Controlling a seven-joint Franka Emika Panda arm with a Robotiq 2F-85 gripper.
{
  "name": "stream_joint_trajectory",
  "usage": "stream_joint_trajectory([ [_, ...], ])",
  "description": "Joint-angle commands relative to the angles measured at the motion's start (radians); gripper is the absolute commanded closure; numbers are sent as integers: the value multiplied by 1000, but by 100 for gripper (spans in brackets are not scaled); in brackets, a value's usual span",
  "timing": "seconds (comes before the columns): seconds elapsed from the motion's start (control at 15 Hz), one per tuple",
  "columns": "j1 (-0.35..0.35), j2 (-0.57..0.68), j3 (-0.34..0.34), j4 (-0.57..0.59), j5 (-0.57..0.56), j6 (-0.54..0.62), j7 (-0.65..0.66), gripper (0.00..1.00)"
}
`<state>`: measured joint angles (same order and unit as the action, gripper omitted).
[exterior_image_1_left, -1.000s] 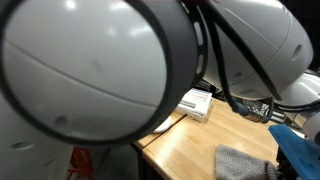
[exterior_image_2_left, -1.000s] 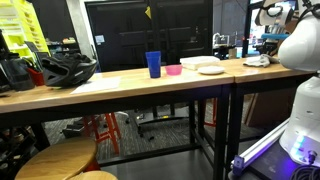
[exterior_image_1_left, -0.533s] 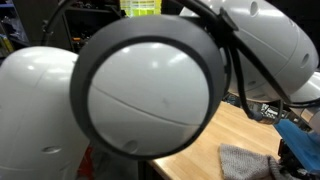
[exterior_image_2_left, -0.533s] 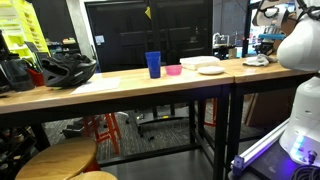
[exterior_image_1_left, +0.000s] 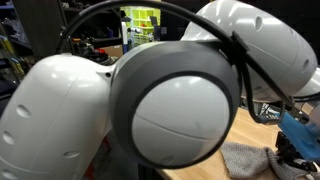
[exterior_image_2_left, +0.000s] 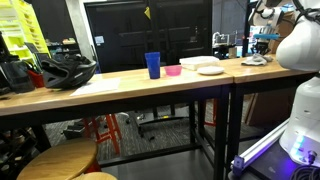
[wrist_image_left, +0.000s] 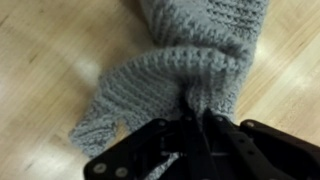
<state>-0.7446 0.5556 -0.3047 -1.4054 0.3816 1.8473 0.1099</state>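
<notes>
On the light wooden surface (wrist_image_left: 50, 60), a grey knitted woollen cloth (wrist_image_left: 190, 70) lies rumpled, with one fold raised into a ridge. The black end effector (wrist_image_left: 197, 118) comes in from the bottom of the wrist view, its fingers pressed together and pinching that raised fold of the cloth. In an exterior view the white robot arm (exterior_image_1_left: 170, 100) fills most of the frame. The cloth shows at the lower right, near a blue object (exterior_image_1_left: 300, 135).
</notes>
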Motion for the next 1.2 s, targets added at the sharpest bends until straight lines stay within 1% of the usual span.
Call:
stream_joint_trajectory([
  [0.0,-6,56,33,56,10,-4,20,98],
  [0.33,19,57,54,79,-2,17,33,98],
  [0.6,40,59,69,87,0,81,24,98],
  [0.87,78,64,81,66,-9,231,-24,98],
  [1.0,92,74,90,65,-11,291,-57,98],
  [1.13,108,78,95,59,-21,327,-93,98],
])
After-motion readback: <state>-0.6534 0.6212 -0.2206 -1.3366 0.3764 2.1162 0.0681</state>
